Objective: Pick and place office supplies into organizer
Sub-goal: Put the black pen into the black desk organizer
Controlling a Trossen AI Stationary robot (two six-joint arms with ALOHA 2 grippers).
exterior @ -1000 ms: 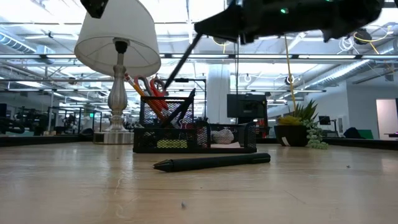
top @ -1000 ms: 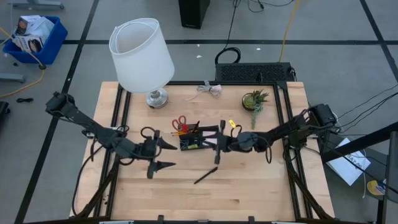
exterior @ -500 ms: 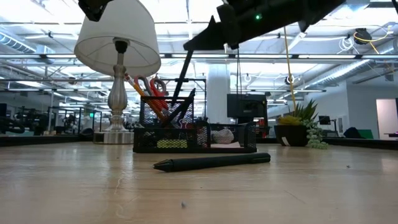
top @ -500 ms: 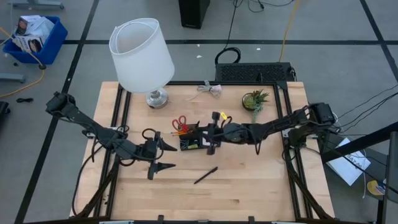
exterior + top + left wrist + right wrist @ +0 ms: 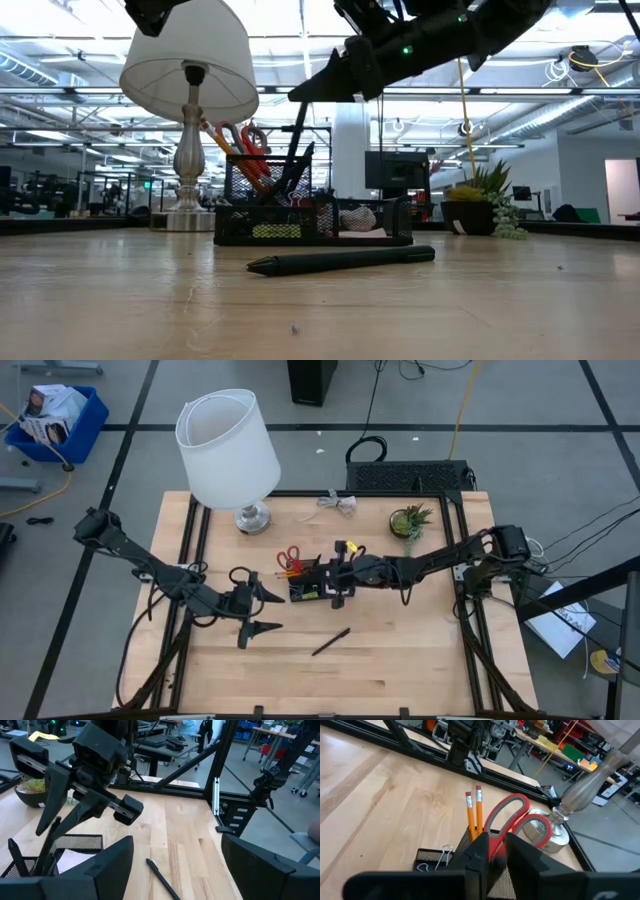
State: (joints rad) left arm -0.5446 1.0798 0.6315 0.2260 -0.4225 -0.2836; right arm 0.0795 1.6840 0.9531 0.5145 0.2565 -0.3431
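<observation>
The right gripper (image 5: 335, 582) has slid in from the centre-right and now sits over the organizer (image 5: 312, 584) at mid-frame of the high view, its fingers pressed together on a black pen (image 5: 293, 150). A second ago that pen hung at a slant, its tip already near the mouth of the cup; in the low view it now stands close to upright, its tip dipped among the things already standing in the tall cup. So this one looks all but delivered, and a release seems the natural next call.

Already in the cup are the red-handled scissors (image 5: 512, 817) and two orange pencils (image 5: 474, 812), upright side by side. One more pen (image 5: 330, 641) lies flat on the table (image 5: 400, 660), below and just right of the organizer, still to be collected.

The left gripper (image 5: 262, 610) waits left of centre, unmoved, jaws spread wide and holding nothing, with that loose pen lying beyond it.
</observation>
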